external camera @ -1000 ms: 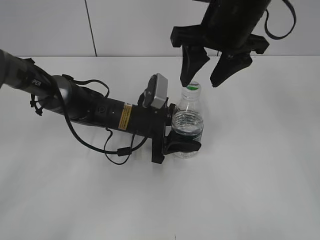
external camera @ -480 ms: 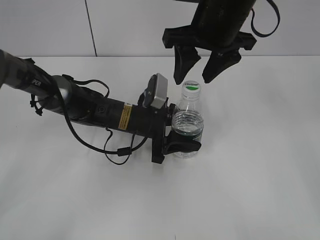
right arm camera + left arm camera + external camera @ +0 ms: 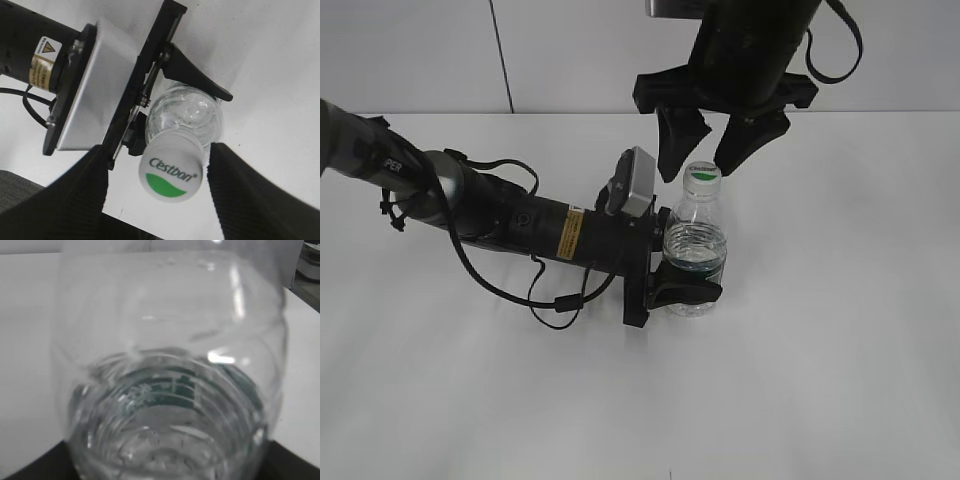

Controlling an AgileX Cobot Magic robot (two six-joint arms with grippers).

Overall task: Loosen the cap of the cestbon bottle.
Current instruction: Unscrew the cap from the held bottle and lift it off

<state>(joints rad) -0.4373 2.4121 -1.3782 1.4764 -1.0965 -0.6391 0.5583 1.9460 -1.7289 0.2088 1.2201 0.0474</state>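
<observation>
The cestbon bottle [image 3: 696, 255] stands upright on the white tabletop [image 3: 840, 350], pinched around its lower body by the jaws of the left gripper [image 3: 682, 285]. The right gripper [image 3: 704, 158] hangs above with jaws spread, the cap [image 3: 171, 172] between them, touching neither.

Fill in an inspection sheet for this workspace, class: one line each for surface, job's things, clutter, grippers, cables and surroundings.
Surface: white table, bare apart from the bottle and arms.
Job's things: cestbon bottle upright; cap on the neck, white with green mark.
Clutter: nothing seen.
Grippers: left gripper shut on the bottle's body; right gripper open, fingers either side of the cap, not touching.
Cables: black cable loops from the left arm onto the table.
Surroundings: pale wall behind.
</observation>
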